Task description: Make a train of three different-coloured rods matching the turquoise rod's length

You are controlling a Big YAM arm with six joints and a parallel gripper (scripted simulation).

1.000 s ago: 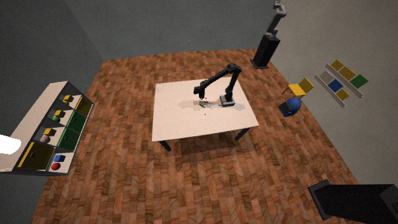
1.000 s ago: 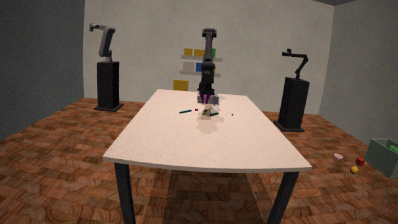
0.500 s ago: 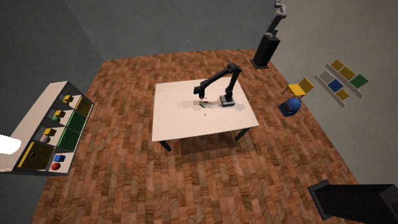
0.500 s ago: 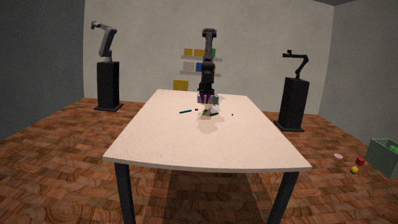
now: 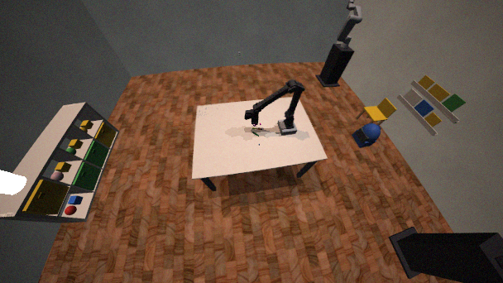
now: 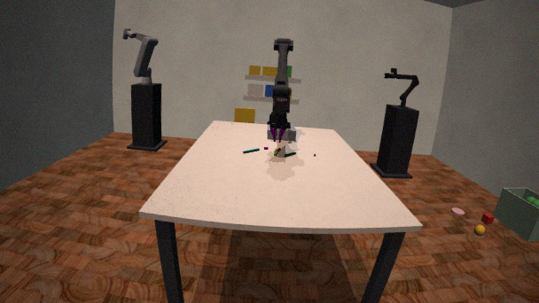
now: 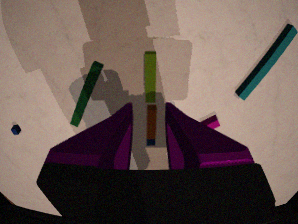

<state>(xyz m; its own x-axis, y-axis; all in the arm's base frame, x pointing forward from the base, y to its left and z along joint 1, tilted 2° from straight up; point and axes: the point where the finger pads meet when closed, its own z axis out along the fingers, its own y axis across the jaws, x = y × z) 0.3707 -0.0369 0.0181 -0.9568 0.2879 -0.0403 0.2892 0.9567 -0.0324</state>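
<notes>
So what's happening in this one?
The single arm's gripper is hovering above the rods, its fingers narrowed on either side of the orange rod. Slivers of table show beside the rod, so it doesn't look pinched. The orange rod lies in line with the lime rod. The turquoise rod, green rod and magenta rod lie apart.
</notes>
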